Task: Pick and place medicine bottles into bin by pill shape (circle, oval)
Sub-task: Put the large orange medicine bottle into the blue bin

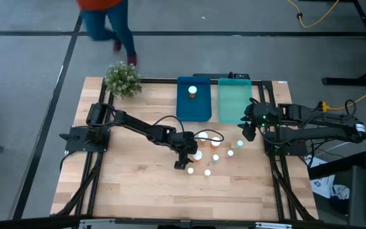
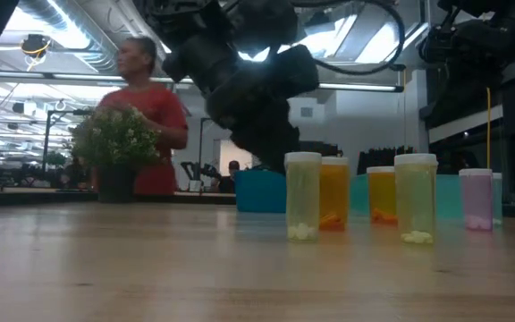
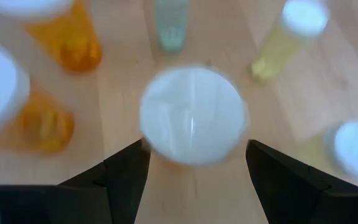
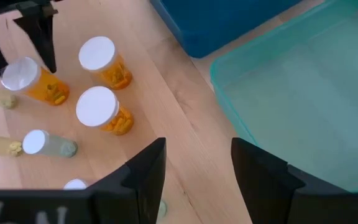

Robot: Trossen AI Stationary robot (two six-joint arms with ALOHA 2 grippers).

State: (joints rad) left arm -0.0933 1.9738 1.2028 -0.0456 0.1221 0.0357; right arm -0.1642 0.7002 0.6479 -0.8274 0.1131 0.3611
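Several white-capped bottles stand on their bases in a cluster at the table's middle. My left gripper is open and points down. Its fingers stand on either side of an amber bottle's white cap, and no touch shows; that bottle also shows in the right wrist view. Two other amber bottles and pale ones stand nearby. My right gripper is open and empty over the table, by the teal tray's near right corner. The blue tray holds one amber bottle.
The blue tray and the teal tray sit side by side at the far middle. A potted plant stands at the far left corner. A person in red stands beyond the far edge. Bare wood lies at the near left.
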